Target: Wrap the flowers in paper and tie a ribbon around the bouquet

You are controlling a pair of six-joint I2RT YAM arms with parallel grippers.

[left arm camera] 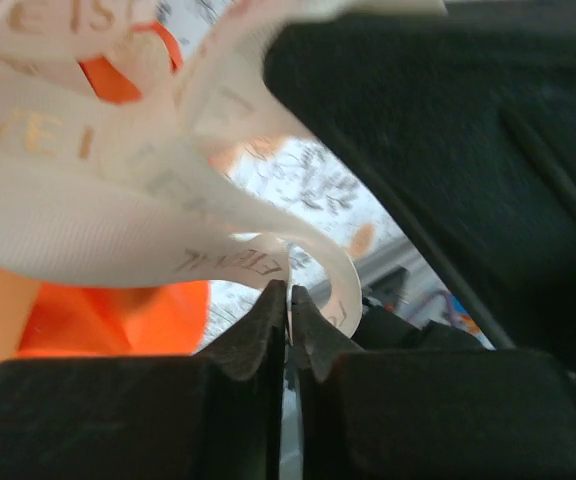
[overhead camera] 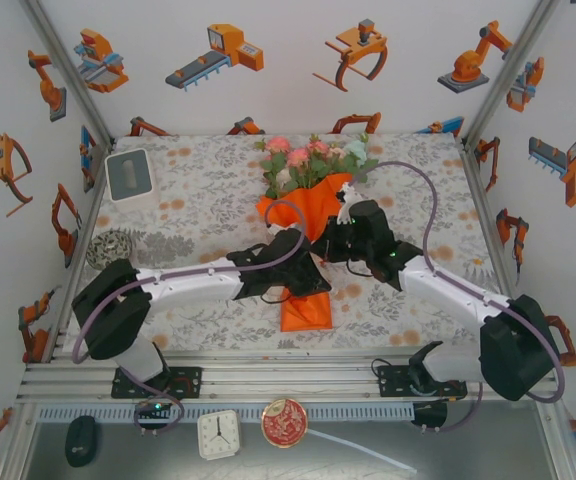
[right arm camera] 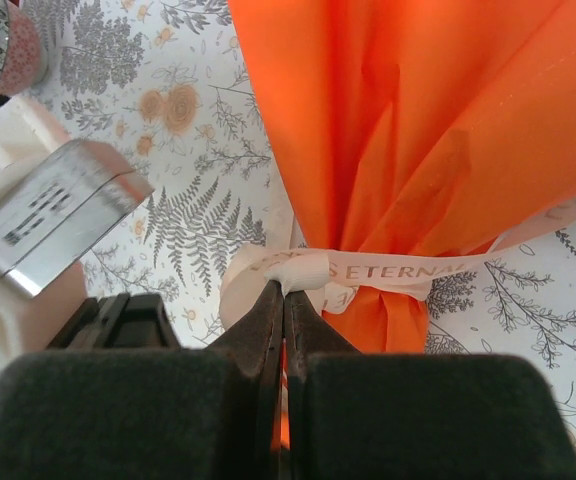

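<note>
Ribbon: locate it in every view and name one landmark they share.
Top external: not discernible, near where the orange paper narrows.
Left wrist: ribbon loops across upper left, curling down to centre.
Right wrist: centre, banding the paper's pinched neck.
Shared landmark: the orange paper.

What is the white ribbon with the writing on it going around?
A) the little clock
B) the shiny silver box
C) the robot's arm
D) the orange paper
D: in the right wrist view the ribbon circles the squeezed-in part of the orange paper.
</note>
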